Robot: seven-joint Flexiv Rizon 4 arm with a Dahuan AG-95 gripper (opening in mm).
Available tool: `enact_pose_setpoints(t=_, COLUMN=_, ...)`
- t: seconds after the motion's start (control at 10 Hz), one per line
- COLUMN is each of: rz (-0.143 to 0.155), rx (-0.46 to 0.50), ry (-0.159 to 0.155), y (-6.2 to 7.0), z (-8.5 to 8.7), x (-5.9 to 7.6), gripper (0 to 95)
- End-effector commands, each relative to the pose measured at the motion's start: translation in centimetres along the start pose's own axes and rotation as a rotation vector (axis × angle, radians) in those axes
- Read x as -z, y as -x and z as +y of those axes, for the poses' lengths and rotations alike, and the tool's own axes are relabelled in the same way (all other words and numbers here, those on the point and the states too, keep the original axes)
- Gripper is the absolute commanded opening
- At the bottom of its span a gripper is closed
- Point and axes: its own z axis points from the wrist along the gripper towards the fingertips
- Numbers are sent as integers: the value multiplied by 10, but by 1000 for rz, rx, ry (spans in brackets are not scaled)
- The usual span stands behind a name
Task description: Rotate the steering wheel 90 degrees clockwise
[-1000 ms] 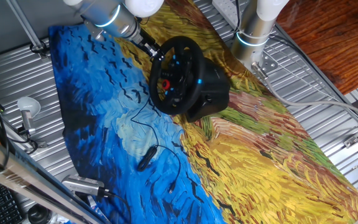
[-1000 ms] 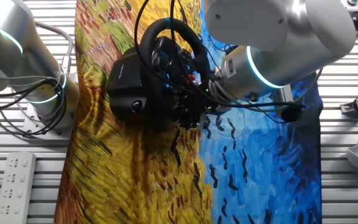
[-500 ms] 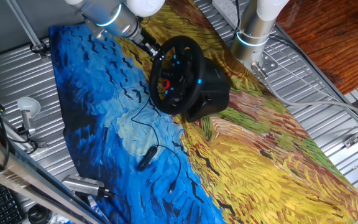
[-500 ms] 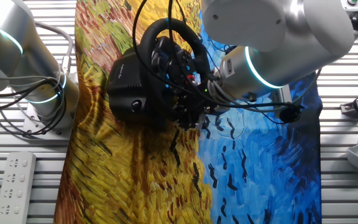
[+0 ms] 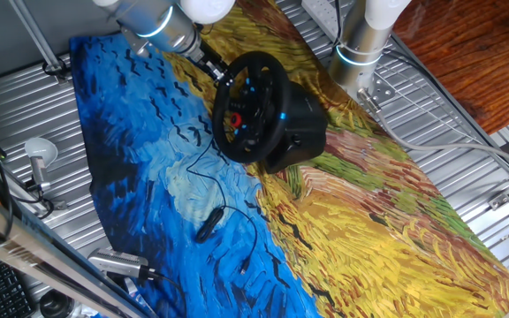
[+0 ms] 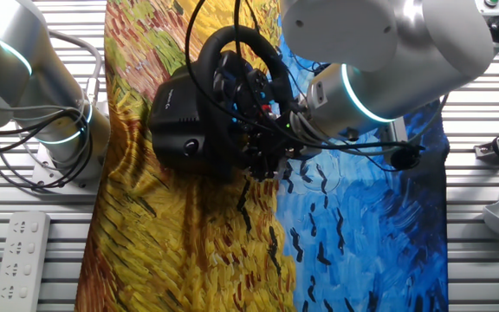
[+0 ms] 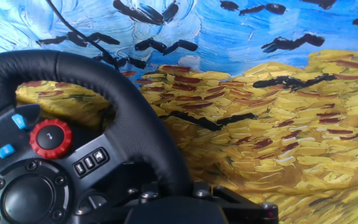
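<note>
1. Steering wheel [image 5: 253, 104] stands tilted on its bulky black base [image 5: 300, 126], mid-table on a painted cloth [image 5: 369, 221] whose blue half meets its yellow half.
2. Hub shows a red knob [image 7: 50, 138], small blue-lit buttons [image 7: 18, 121] and a row of black keys.
3. Tool [image 5: 220, 73] sits at the rim's upper left edge in one fixed view; the arm [image 6: 379, 61] reaches in from the blue side.
4. Hand view: thick black rim [image 7: 129, 118] fills the left and runs down to the tool body at the bottom edge; fingers are not visible there.
5. Tool appears against the rim, but whether it is clamped or apart I cannot tell.
6. Small black cabled device [image 5: 207, 226] lies on the blue cloth, near of the wheel, its thin cable running toward it.
7. White power strip [image 6: 20, 251] lies on the ribbed metal table [image 6: 483, 269] beside the cloth.
</note>
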Motion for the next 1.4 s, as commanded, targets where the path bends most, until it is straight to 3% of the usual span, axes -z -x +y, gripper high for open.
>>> enact_pose_setpoints(t=0.1, rz=5, rx=7, ry=-4, y=7, z=3, x=1, gripper=0)
enact_pose_setpoints(t=0.3, rz=6, rx=17, ry=-17, y=10, z=4, x=3, gripper=0)
enact_pose_setpoints(t=1.1, rz=20, rx=17, ry=2, y=31, z=7, x=17, gripper=0)
enact_pose_setpoints(t=1.4, rz=20, rx=28, ry=-10, y=37, z=9, x=19, gripper=0)
